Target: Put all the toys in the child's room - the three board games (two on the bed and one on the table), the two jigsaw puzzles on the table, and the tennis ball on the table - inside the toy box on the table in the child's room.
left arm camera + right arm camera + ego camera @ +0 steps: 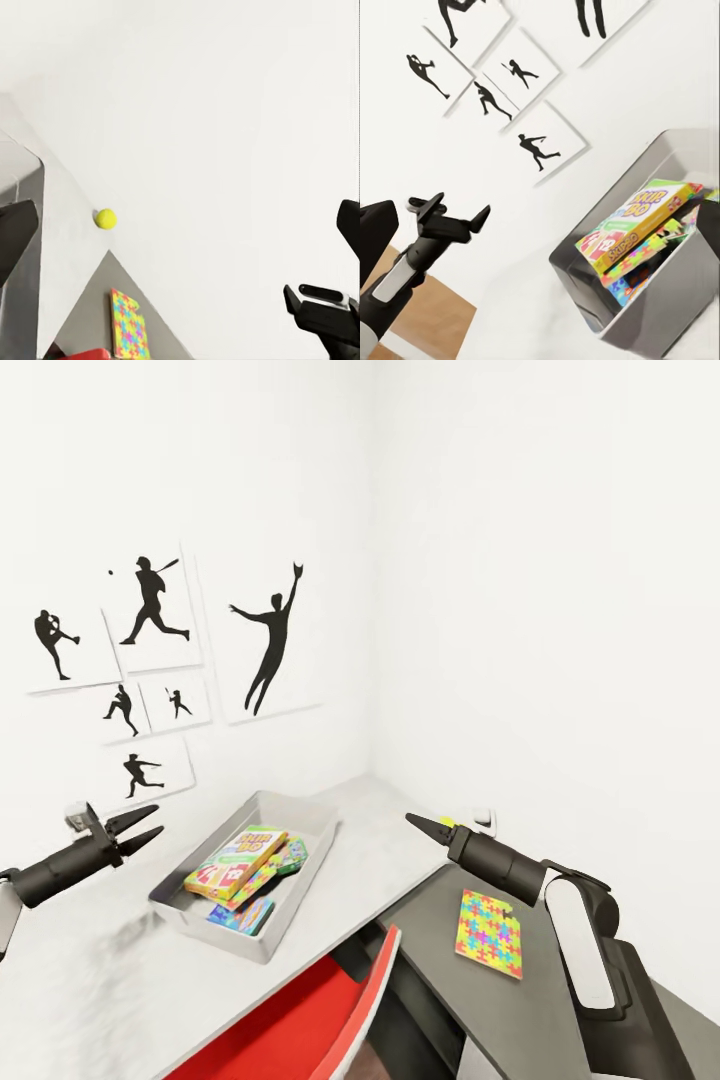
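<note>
I see the toy box [300,830] on the table [120,970], between my two grippers, with the SKIP-BO game [236,860] lying on top inside it. A jigsaw puzzle [489,932] lies below my right fingers [425,824]; the tennis ball [106,218] sits just beyond them.

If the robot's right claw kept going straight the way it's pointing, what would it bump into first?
Probably the toy box. The right gripper hangs above the table, aimed toward that tray and the wall pictures behind; depth is hard to judge.
</note>
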